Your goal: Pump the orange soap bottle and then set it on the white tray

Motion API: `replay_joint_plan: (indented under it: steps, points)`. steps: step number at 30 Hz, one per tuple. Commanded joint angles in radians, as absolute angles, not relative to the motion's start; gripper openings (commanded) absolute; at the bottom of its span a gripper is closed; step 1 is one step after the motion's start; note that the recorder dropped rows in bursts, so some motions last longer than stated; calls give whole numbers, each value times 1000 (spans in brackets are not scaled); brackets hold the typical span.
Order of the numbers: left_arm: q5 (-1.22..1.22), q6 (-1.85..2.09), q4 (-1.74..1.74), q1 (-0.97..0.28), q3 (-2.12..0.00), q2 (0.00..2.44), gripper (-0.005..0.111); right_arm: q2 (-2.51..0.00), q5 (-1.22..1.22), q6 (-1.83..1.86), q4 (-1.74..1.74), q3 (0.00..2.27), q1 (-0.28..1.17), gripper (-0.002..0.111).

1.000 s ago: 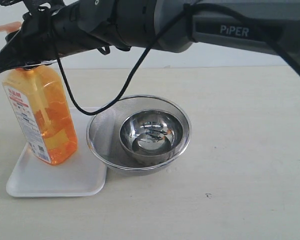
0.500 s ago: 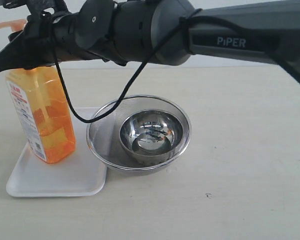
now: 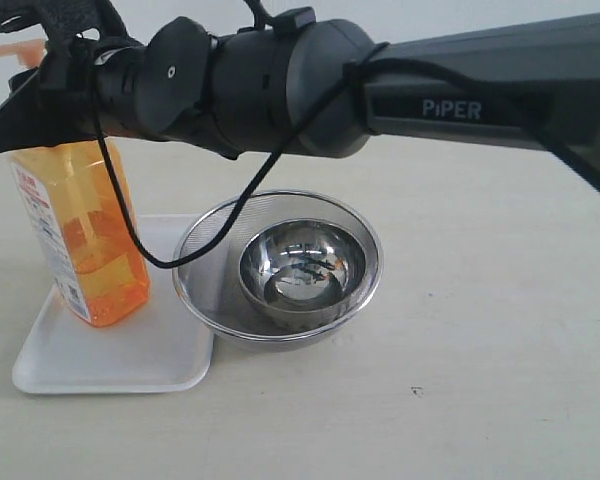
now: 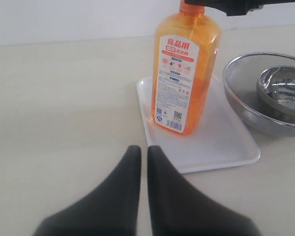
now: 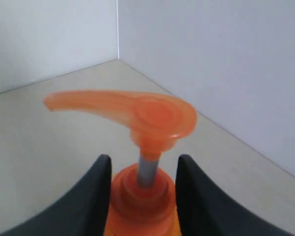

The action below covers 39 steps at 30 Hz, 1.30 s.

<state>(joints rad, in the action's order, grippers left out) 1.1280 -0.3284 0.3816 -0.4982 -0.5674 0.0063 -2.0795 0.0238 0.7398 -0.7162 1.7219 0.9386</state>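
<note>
The orange soap bottle stands on the white tray, at the end away from the strainer. My right gripper reaches across from the right and is shut on the bottle's neck. In the right wrist view its fingers press both sides of the orange collar, under the raised pump head. My left gripper is shut and holds nothing, well above the table just short of the tray's near edge. The labelled side of the bottle faces it.
A round steel mesh strainer touches the tray's right side, and a steel bowl sits inside it. Both also show in the left wrist view, the strainer and the bowl. Walls meet in a corner behind the bottle.
The right arm has rolled and sunk a little while keeping its hold. The bottle leans about as much as before on the tray.
</note>
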Motion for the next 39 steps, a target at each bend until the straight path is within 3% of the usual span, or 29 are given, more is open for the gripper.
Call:
replay_joint_plan:
  steps: [1, 26, 39]
  points:
    - [1129, -322, 377, -499, -563, 0, 5, -2070, 50, 752, -717, 1721, 951, 0]
    - [1133, -318, 377, -499, -563, 0, 5, -2059, -14, 992, -703, 1721, 959, 0]
    - [1160, -314, 377, -499, -563, 0, 5, -2061, 223, 910, -843, 1602, 975, 0]
